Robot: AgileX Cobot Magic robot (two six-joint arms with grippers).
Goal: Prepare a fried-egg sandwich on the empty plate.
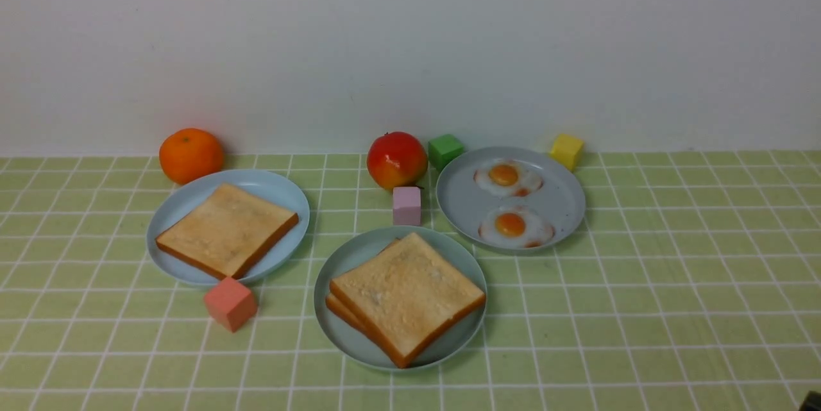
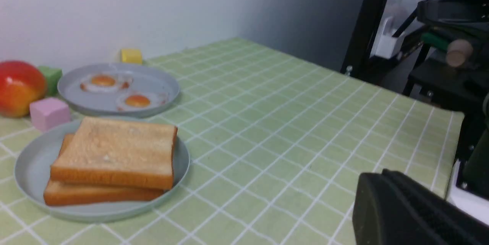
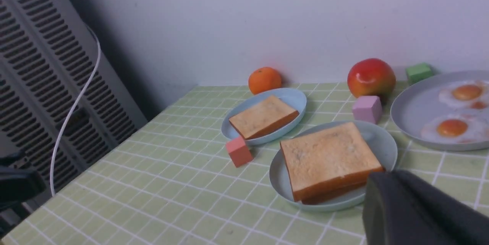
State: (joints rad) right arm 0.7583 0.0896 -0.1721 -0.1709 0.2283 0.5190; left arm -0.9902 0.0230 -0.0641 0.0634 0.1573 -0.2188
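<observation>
**Green checked cloth: three plates, sandwich in the middle one**

Green-and-white checked tablecloth (image 1: 673,283) covers the table. Left to right in the front view:

- Orange (image 1: 190,155) at the back, near the wall.
- Light-blue plate (image 1: 282,193) just in front of it, holding one toast slice (image 1: 226,229) lying flat.
- Salmon-pink block (image 1: 230,303) touching or just beside that plate's near rim.
- Mint plate (image 1: 349,254) in the centre, nearest the robot. Two toast slices stacked on it: top slice (image 1: 405,292) slightly offset, edge of bottom slice (image 1: 343,313) showing underneath. Whether an egg lies between them cannot be told.
- Pale pink block (image 1: 406,205) just behind the mint plate; red-yellow apple (image 1: 396,159) behind that.
- Green block (image 1: 445,150) beside the apple.
- Grey-blue plate (image 1: 564,206) right of centre, carrying two fried eggs: far egg (image 1: 507,177), near egg (image 1: 515,226).
- Yellow block (image 1: 566,150) at that plate's far rim.

Grippers: left gripper (image 2: 405,214) appears only as a dark fingertip edge in its wrist view, above bare cloth, closed and holding nothing. Right gripper (image 3: 416,210) likewise a dark edge near the mint plate, closed, empty.
</observation>
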